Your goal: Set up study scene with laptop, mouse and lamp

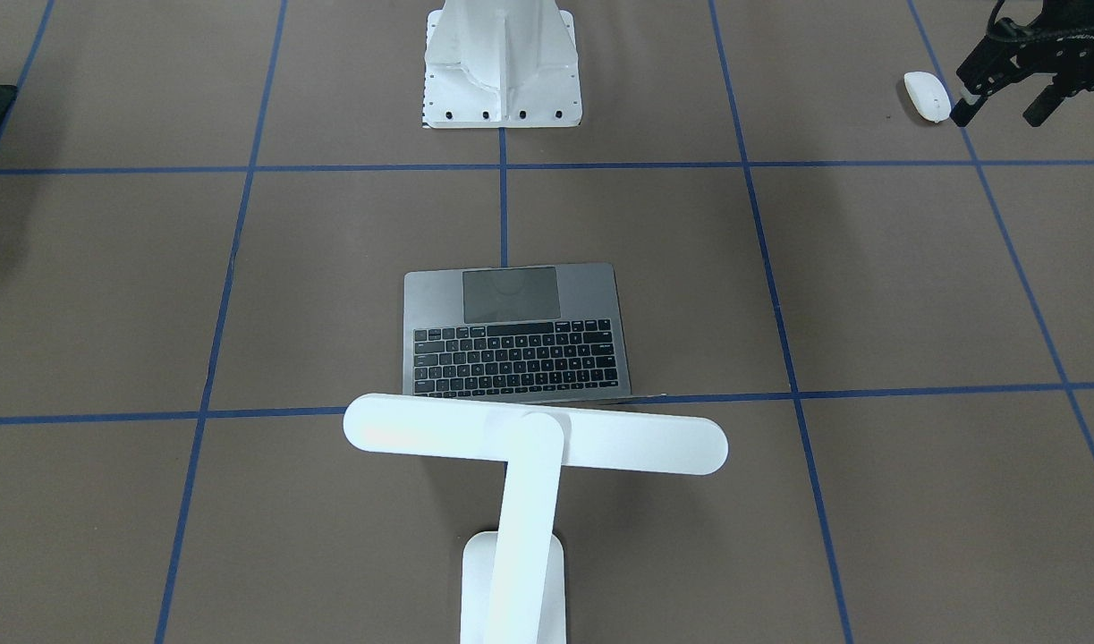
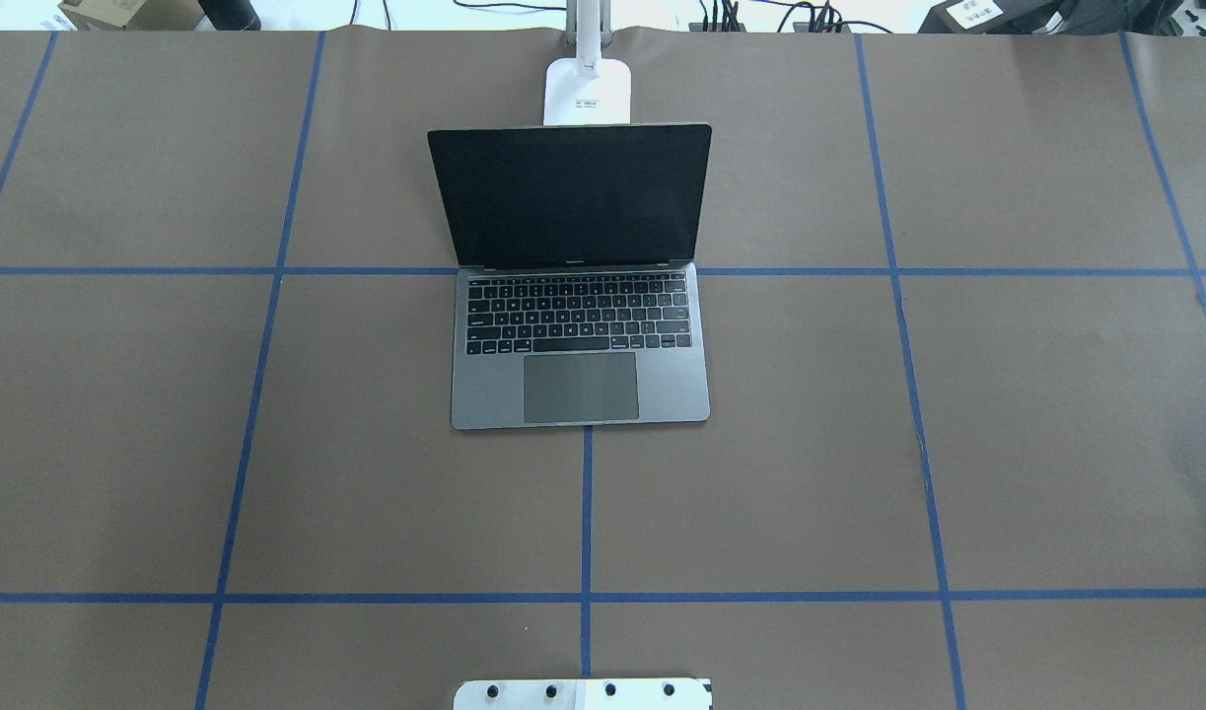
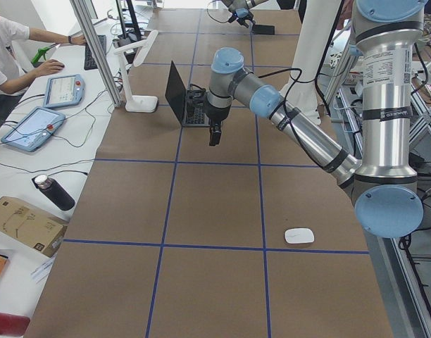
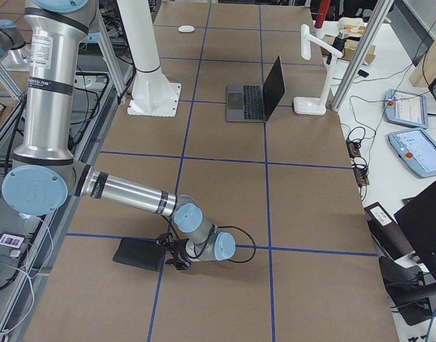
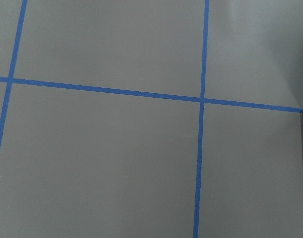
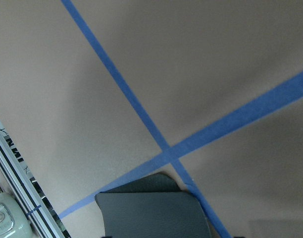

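Note:
The laptop [image 2: 578, 385] stands open at the table's middle, its dark screen facing the robot; it also shows in the front view [image 1: 515, 331]. The lamp [image 1: 533, 438] stands behind the laptop, its bar head over the laptop's far edge and its base [image 2: 588, 91] on the table. The mouse [image 1: 927, 96] lies on the robot's left side near the robot's edge, and shows in the left side view [image 3: 298, 236]. My left gripper [image 1: 1001, 109] hangs beside the mouse, fingers apart and empty. My right gripper [image 4: 177, 261] is low at a black mat; I cannot tell its state.
The black square mat [image 4: 138, 254] lies near the table's right end; its corner shows in the right wrist view [image 6: 151, 210]. The white bolted pedestal [image 1: 502, 72] stands at the robot's edge. An operator, tablets and a bottle [image 3: 53, 191] are beside the far edge.

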`<state>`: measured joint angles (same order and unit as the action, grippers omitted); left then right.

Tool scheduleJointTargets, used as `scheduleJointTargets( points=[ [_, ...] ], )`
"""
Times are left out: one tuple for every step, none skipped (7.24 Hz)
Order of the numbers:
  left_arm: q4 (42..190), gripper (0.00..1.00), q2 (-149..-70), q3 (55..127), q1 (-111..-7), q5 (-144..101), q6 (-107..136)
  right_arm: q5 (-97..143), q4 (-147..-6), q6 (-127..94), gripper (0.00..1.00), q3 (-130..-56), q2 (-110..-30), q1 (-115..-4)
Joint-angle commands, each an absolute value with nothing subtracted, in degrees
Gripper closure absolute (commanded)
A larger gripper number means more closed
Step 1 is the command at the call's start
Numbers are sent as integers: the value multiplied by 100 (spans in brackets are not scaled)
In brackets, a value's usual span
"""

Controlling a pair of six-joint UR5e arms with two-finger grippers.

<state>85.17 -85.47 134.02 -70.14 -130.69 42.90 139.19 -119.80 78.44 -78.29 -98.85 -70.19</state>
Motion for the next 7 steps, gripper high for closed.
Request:
scheduleJointTargets(
  points=[
    [8517,0,-8543,13456,-7014,-13069,4386,13904,-11935,7840,14,-7848,-9940,-7014],
    [8517,0,-8552,13491,-7014,-13069,4429,13904,-11936,7849,14,-7849,-9975,-7014],
    [8508,0,-8552,13517,-7014,-13069,4447,13896,-11936,7866,14,-7823,-10036,-7014],
    [8499,0,-8543,13552,-7014,-13069,4447,13887,-11927,7892,14,-7814,-10115,-7014],
    [8490,0,-8543,13579,-7014,-13069,4447,13895,-11935,7893,14,-7866,-10186,-7014],
    [8482,0,-8543,13640,-7014,-13069,4456,13896,-11927,7893,14,-7849,-10187,-6996],
    [8473,0,-8543,13684,-7022,-13069,4456,13896,-11935,7893,14,-7831,-10187,-6996]
  ],
)
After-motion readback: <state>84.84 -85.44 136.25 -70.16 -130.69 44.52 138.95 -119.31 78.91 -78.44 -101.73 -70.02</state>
